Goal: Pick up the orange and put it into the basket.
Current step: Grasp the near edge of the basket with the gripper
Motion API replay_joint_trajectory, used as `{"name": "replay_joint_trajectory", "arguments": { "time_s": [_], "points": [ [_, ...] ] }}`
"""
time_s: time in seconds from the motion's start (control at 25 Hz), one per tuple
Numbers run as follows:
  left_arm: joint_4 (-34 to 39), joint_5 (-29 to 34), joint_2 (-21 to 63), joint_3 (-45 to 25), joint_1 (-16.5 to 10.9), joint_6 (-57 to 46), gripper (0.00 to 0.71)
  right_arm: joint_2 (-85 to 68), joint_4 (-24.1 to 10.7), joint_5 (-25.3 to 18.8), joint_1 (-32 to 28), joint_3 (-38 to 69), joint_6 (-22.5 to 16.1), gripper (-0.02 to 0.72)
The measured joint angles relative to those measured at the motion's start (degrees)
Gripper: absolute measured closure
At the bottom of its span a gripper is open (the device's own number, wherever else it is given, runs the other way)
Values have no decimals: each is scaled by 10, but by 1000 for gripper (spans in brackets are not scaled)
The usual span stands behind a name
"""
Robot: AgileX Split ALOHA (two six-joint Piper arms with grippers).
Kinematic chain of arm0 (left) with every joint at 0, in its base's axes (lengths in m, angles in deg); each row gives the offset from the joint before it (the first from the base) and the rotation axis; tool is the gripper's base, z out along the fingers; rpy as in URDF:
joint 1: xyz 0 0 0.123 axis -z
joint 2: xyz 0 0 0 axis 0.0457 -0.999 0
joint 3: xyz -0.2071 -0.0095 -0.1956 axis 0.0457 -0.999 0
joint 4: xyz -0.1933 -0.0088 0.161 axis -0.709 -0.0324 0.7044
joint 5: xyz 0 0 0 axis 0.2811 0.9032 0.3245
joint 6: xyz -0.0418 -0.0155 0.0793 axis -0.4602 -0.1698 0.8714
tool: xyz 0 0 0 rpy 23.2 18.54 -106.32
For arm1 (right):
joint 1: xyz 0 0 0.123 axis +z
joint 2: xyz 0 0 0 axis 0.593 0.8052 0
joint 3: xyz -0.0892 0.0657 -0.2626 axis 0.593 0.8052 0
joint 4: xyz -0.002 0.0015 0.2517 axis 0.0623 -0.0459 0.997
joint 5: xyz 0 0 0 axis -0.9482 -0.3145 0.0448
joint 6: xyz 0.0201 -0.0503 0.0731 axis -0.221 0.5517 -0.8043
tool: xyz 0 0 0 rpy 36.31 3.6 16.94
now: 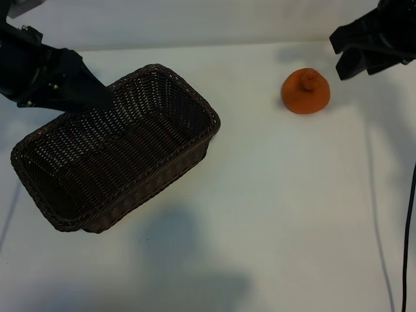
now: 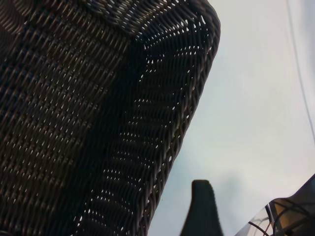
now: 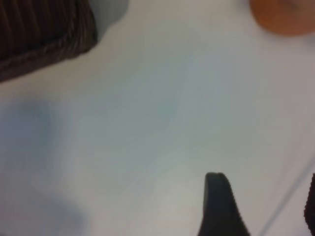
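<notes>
Orange (image 1: 305, 91) sits on the white surface (image 1: 279, 208), well apart from the basket (image 1: 97, 195). Right pincer (image 1: 356, 63) hangs beside it, spread, empty, half cut off. Left pincer (image 1: 97, 97), wide, overlaps the basket's rim, tips hidden.

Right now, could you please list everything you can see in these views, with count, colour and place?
basket: one, dark brown woven wicker, empty, on the left half of the table, set at a slant.
orange: one, matte orange with a small bump on top, on the table toward the far right, apart from the basket.
table: one, white, under everything.
cable: one, black, along the right edge of the exterior view.
left pincer: one, black, over the basket's far left rim, open, holding nothing.
right pincer: one, black, at the far right, just beyond the orange and not touching it, open, holding nothing.
</notes>
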Motion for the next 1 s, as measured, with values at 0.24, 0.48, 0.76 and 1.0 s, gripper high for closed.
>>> {"name": "replay_joint_trajectory", "arguments": {
  "time_s": [0.24,0.48,0.76,1.0],
  "points": [
    [0,-47,0,0,0,0,129,0,25,-13,0,0,-3,285],
    [0,-67,0,0,0,0,129,0,46,-25,0,0,-4,285],
    [0,-78,0,0,0,0,129,0,48,-25,0,0,-4,285],
    [0,-61,0,0,0,-16,129,0,48,-25,0,0,-4,285]
  ]
}}
